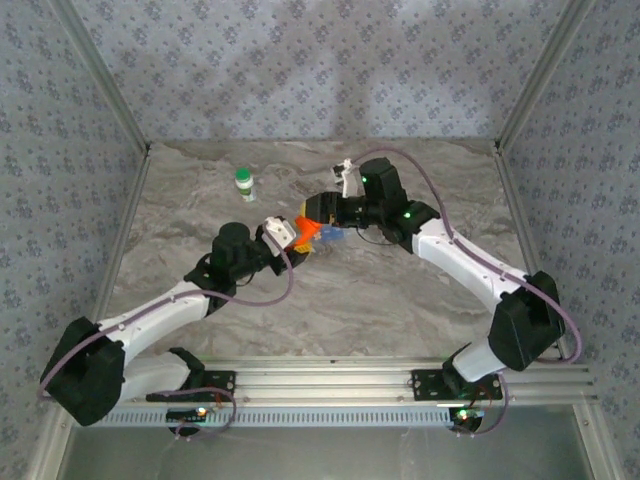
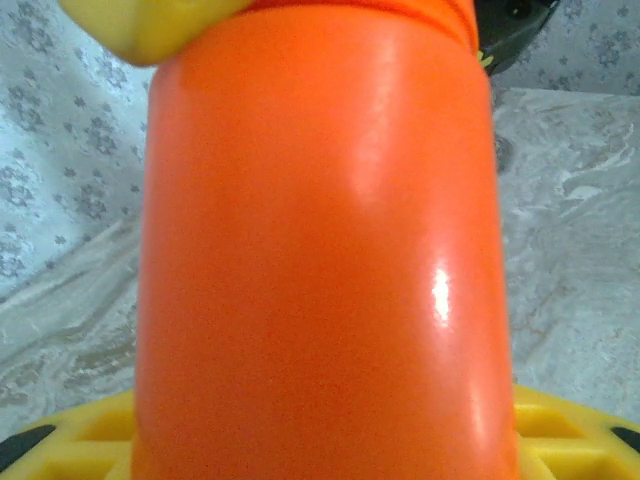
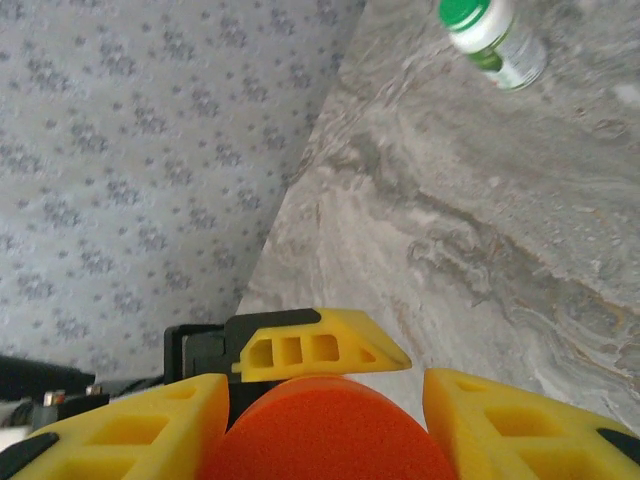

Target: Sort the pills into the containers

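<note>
Worktop [image 1: 400,290] of grey marbled pattern has three containers on or above it, two of them close together near its middle. The left pincer [image 1: 290,236] and the right pincer [image 1: 320,214] meet there over an orange bottle [image 1: 308,228], and both are clamped on it. In the left wrist view the bottle [image 2: 320,270] stands as a smooth orange wall between that pincer's [image 2: 325,445] yellow fingers [image 2: 570,430], which press it from either side. One finger of the other pincer [image 2: 140,25] pokes in at the top left corner. In the right wrist view a round orange end of the bottle [image 3: 325,430] sits squeezed between the right pincer's [image 3: 325,445] two yellow fingers [image 3: 120,430], with a finger of the left pincer [image 3: 310,350] just beyond it. The bottle's plastic gives no sight of what is inside, and it hangs clear of the worktop. The pill box [image 1: 331,236] shows as a small blue patch just beside the bottle on its right, lying on the worktop below the right pincer; its compartments are too small and too hidden to say what they hold. A white bottle [image 1: 244,186] with a green cap [image 1: 243,173] stands upright, closed, well apart toward the far left; the right wrist view catches it [image 3: 495,40] at the top edge.
</note>
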You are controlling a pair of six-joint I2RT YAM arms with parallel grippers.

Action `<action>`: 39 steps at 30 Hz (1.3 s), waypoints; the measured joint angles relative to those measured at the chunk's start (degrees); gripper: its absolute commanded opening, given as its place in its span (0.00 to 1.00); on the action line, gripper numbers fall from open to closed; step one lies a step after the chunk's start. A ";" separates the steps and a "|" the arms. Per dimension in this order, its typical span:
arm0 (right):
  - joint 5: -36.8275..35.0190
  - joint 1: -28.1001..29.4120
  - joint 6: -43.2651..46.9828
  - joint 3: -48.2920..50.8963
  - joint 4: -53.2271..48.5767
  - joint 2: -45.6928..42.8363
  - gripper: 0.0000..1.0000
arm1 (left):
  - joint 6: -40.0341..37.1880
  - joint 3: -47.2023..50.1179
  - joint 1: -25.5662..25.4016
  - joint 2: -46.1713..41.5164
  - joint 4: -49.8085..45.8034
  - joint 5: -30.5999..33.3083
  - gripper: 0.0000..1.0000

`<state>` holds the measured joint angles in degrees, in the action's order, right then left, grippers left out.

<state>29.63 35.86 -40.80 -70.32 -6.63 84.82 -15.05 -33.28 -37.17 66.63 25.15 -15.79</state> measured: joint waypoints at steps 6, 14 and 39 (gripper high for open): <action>-6.95 1.07 -2.32 -1.92 -2.32 -1.97 0.36 | -0.37 0.11 -0.24 1.29 6.38 0.17 0.00; -10.78 1.64 -2.27 -4.42 -5.68 -3.26 0.43 | -0.39 0.11 -0.59 2.69 12.13 0.00 0.00; -17.09 0.85 -1.01 -4.61 -7.32 -4.50 0.62 | -1.84 0.09 -4.09 6.54 19.58 -9.64 0.00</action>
<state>12.53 36.71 -41.80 -74.94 -13.96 80.31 -16.88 -33.19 -41.25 73.17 44.73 -25.43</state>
